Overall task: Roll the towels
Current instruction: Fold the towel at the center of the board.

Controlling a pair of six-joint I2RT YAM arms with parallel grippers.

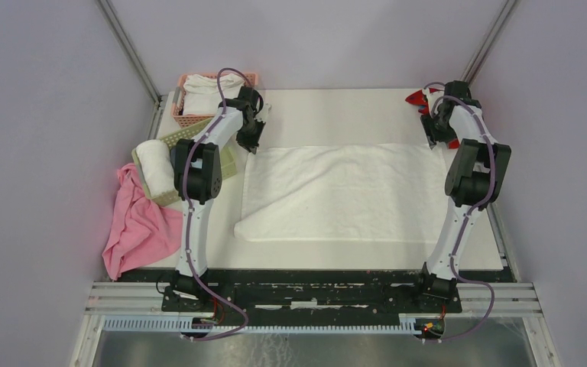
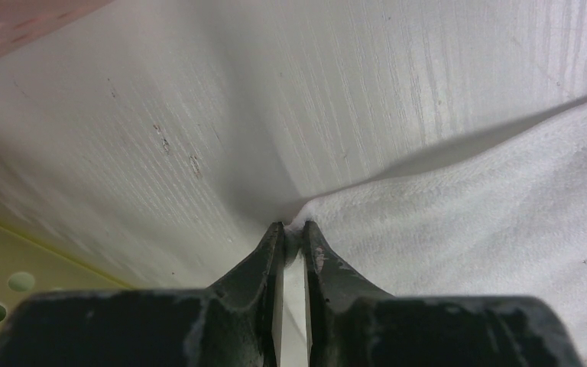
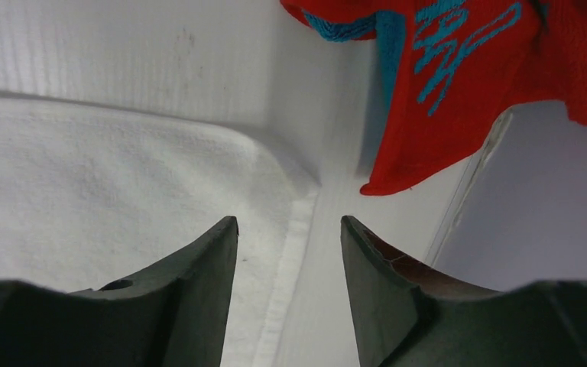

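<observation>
Large white towel (image 1: 344, 191) spread flat mid-frame, left gripper (image 2: 294, 231) nearly closed, pinching the towel's upper-left corner, right gripper (image 3: 289, 223) jaws partway apart over its upper-right corner, gripping nothing, red towel (image 3: 458, 84) at upper right.

The white towel (image 1: 344, 191) is seen to be plain, spread on a white table (image 1: 329, 103) marked by faint grain. The red towel (image 3: 458, 69) is patterned with teal-blue marks. A plain pink cloth (image 1: 134, 225), a pink basket (image 1: 187, 118) and a yellow-green basket (image 1: 229, 164) are also seen.
</observation>
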